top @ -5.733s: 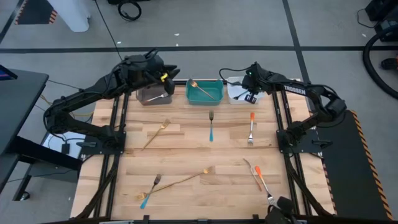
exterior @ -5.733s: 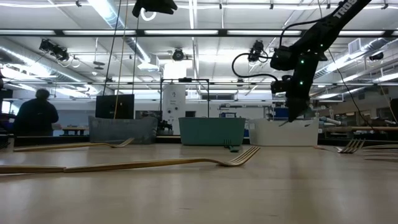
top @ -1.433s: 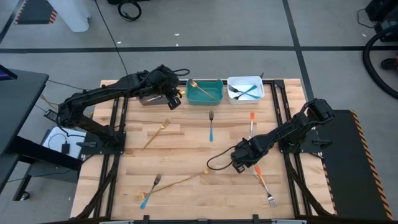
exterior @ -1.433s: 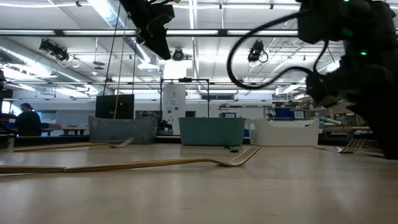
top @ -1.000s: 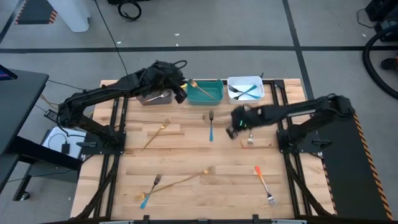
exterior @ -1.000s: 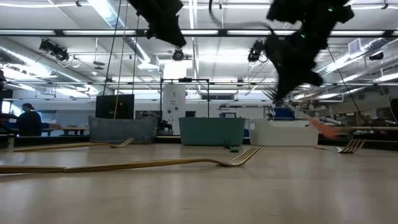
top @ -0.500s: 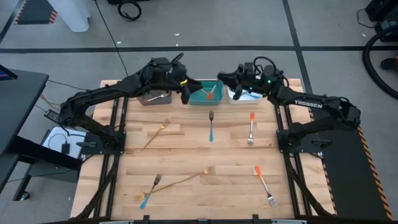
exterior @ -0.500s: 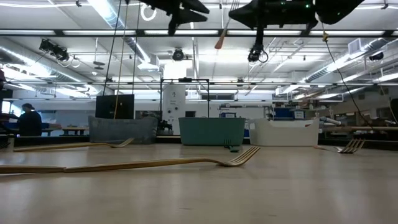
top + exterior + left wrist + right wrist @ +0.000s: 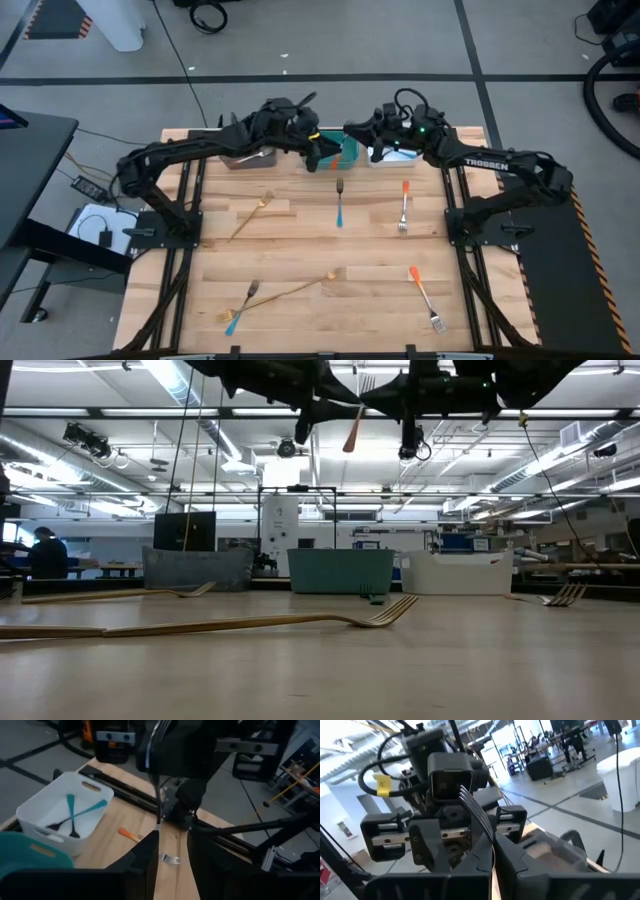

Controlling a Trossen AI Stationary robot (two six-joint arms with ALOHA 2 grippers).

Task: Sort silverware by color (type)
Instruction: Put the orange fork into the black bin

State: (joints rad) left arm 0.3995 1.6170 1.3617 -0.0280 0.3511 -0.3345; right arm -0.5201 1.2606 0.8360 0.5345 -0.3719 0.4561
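My right gripper point(image 9: 350, 134) is shut on an orange-handled fork point(image 9: 353, 427) high above the teal bin point(image 9: 349, 151). My left gripper point(image 9: 326, 151) is open and faces it from the table's left, close by; I cannot tell whether it touches the fork. The fork's tines point(image 9: 469, 800) point up. Lying flat on the table are a blue-handled fork point(image 9: 340, 200), an orange-handled fork point(image 9: 404, 205), another orange-handled one point(image 9: 422, 293), a gold utensil point(image 9: 252, 214), a long gold fork point(image 9: 290, 290) and a blue-handled fork point(image 9: 240, 305). My right gripper pinches the fork's metal shaft point(image 9: 491, 847) between its two fingers, coming level from the table's right. The tines stick out past the fingertips, and the orange handle point(image 9: 353, 427) hangs slanting below. The fork is lifted clear, above the bins.
A grey bin point(image 9: 243, 155), the teal bin and a white bin point(image 9: 398, 151) holding blue-handled forks point(image 9: 75, 815) stand in a row at the table's far edge. The two arms are close together over the teal bin. A person point(image 9: 47, 555) shows far behind the table.
My right gripper has carried the orange-handled fork from above the table's middle right up toward the far edge, to above the teal bin. My left gripper has gone toward the table's right, from over the grey bin to just in front of the right gripper.
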